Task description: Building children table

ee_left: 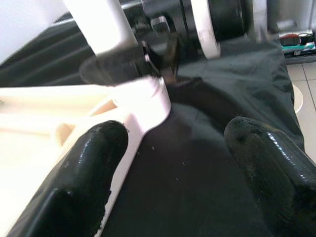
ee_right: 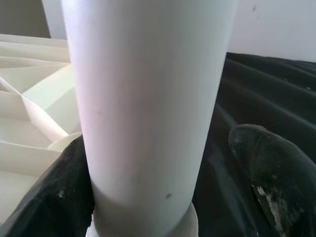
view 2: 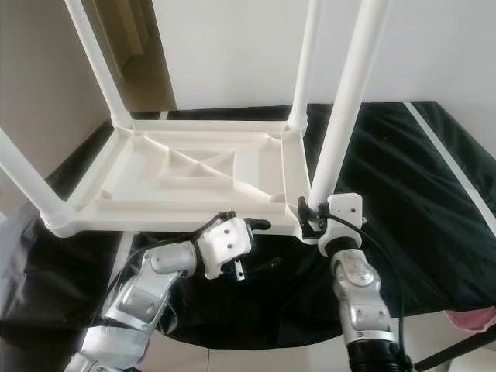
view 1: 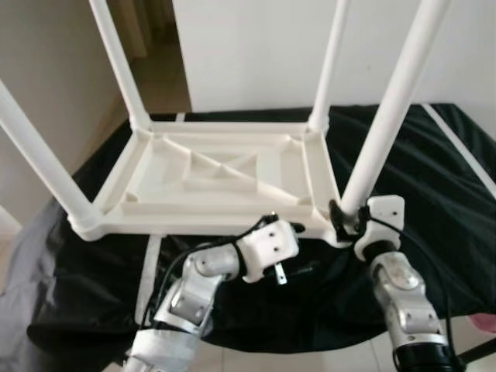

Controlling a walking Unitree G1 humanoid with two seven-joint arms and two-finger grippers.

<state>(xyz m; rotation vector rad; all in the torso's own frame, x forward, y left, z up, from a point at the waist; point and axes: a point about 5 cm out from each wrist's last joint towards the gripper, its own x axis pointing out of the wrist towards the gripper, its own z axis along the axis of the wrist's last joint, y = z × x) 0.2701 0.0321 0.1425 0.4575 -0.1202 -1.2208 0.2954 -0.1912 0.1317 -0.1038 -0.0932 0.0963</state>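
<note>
Legs all stand up from the upturned white plastic children's table (view 1: 217,174), which lies on a black cloth (view 1: 434,178). The right gripper (view 1: 341,215) has its fingers around the base of the near right white tube leg (view 1: 380,124). The left gripper (ee_left: 173,163) hovers open beside that corner. Seating this leg looks like the step in hand; next, a firm downward press or twist.

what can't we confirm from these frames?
- Leg tops: all four legs run out of frame in both eye views.
- Near-right leg seating: the right gripper covers its socket; the right wrist view is too close.
- Left gripper contact: fingers spread by the tabletop corner; touch unclear.
- Black cloth: what's beneath is hidden.
</note>
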